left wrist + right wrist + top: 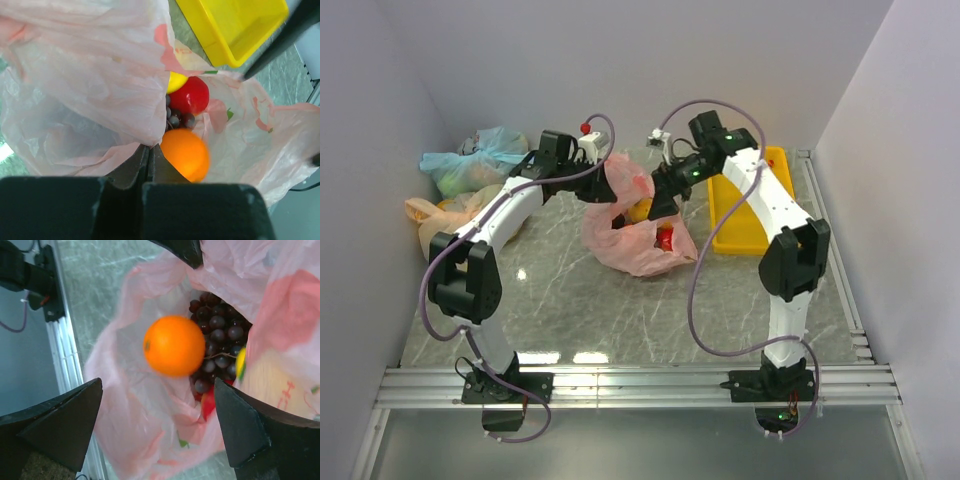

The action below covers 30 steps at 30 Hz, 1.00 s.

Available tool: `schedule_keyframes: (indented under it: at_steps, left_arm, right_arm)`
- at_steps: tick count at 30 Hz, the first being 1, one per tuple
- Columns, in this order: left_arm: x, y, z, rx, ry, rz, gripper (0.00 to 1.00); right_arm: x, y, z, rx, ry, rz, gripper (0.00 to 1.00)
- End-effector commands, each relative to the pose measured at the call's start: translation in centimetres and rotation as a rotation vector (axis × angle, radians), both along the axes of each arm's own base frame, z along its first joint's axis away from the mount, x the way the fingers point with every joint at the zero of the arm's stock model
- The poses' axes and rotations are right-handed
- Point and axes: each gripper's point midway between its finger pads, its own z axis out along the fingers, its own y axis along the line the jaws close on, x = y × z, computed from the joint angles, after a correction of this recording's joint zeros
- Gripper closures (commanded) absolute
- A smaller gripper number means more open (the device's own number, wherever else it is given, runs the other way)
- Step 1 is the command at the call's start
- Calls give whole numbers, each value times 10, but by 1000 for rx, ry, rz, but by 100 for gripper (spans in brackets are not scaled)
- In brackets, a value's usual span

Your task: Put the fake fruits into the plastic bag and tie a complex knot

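Note:
The salmon-pink plastic bag lies open in the middle of the table. My left gripper is shut on the bag's upper edge and holds it up. My right gripper hangs open over the bag's mouth. An orange ball is blurred in the air below its jaws, touching neither finger. It also shows in the left wrist view. Inside the bag lie a dark purple grape bunch, a red fruit and a yellow fruit.
A yellow tray stands right of the bag, under my right arm. A blue-green tied bag and a pale peach tied bag lie at the far left by the wall. White walls close in the table.

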Motion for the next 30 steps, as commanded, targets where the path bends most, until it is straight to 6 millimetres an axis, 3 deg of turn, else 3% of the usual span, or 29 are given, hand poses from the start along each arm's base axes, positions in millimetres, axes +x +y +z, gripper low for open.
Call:
schedule_keyframes:
  at_steps: [1,7,11,16,22,25,26,28,30]
  left_arm:
    - [-8,0,24,-40,-34,2,100]
    - [-7,1,25,-43,-28,7,100]
    - [-7,-1,25,-47,-15,2,100]
    - [-7,2,26,-34,-22,16,100]
    - [-11,5,25,-25,-7,34,100]
    - [-19,7,25,-29,2,32,100]
    - [-23,8,27,-28,0,29,100]
    - [-40,13,27,-15,-7,8,100]
    - [-63,20,27,0,-20,-15,100]
  right_arm:
    - [-19,-26,53,90,-55,4,1]
    - [-37,-57,46,43,-59,57,1]
    - [-35,-59,28,21,-83,38,0]
    - [-34,-34,41,93,-120,55,0]
    - [-57,-4,36,140,-83,139,2]
    - [-60,2,19,98,-63,131,36]
    - [-57,0,14,86,-59,105,68]
    - [-43,-2,9,64,-71,7,99]
    - [-35,-9,23,77,-88,-77,100]
